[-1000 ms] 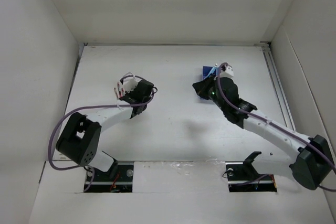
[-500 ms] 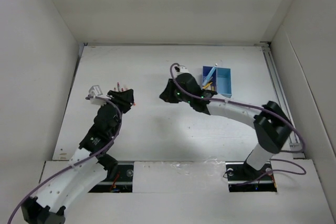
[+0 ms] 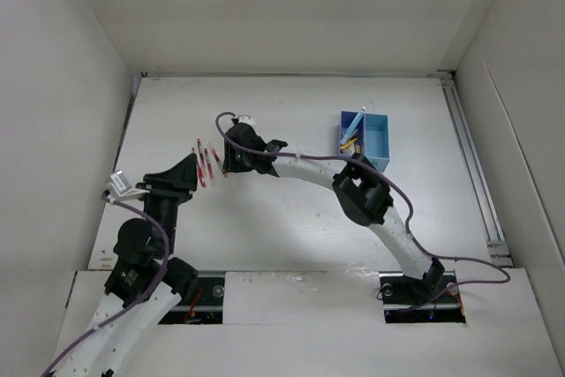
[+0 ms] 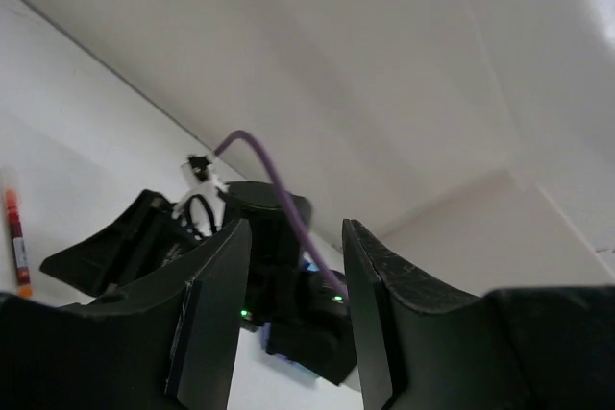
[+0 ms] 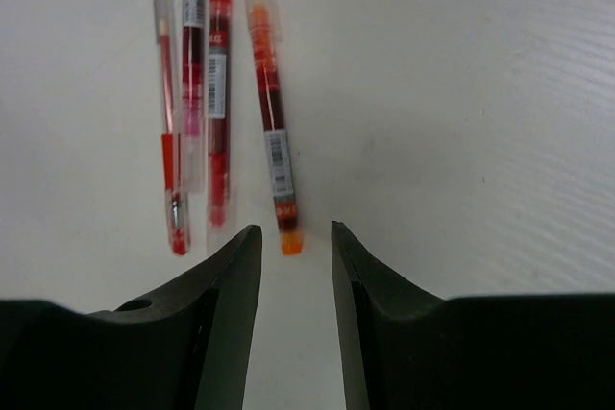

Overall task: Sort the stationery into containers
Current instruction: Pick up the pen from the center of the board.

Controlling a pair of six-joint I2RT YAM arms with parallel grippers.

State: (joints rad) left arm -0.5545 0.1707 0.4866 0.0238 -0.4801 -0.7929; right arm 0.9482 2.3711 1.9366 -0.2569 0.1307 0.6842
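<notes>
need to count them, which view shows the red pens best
The right wrist view: the red pens lie close up, labels visible. Top external shows them as tiny red streaks; left wrist catches only one pen at its edge.

Your right gripper [image 5: 296, 237] sits just short of the pens [image 5: 219, 112], which lie side by side on the table [image 5: 461, 141]: one tip dead ahead, the rest to its left. Your left gripper [image 4: 293, 235] faces it from beyond them. The box [image 3: 378, 139], apparently holding several items, stands well behind the right gripper.
</notes>
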